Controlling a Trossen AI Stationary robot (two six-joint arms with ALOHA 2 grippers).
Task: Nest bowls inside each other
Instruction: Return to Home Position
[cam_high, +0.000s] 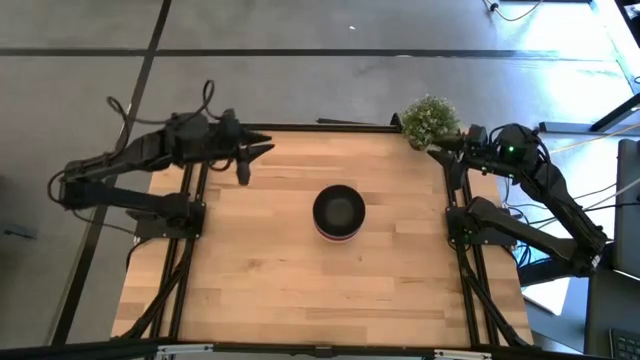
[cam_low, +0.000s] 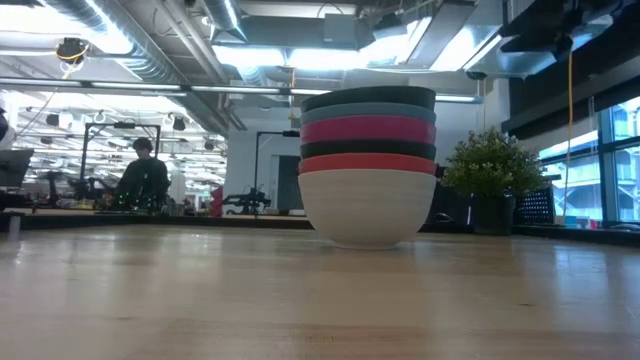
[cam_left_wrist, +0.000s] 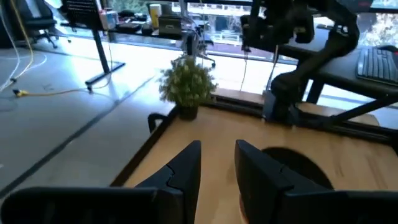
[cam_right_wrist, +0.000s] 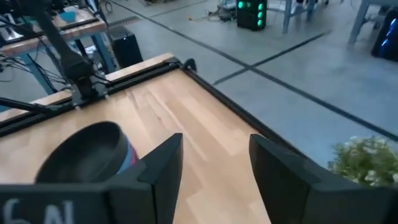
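Several bowls stand nested in one stack (cam_high: 339, 212) at the middle of the table. In the low view the stack (cam_low: 368, 165) rests on a white bowl's base, with red, black, magenta and grey-blue rims above it and a black bowl on top. My left gripper (cam_high: 262, 152) hangs open and empty over the table's far left part, well clear of the stack (cam_left_wrist: 298, 165). My right gripper (cam_high: 437, 150) hangs open and empty at the far right corner, away from the stack (cam_right_wrist: 87, 155).
A small green potted plant (cam_high: 430, 120) stands at the table's far right corner, close by my right gripper. The black frame rails (cam_high: 190, 250) run along the table's left and right sides. Bare wood lies all around the stack.
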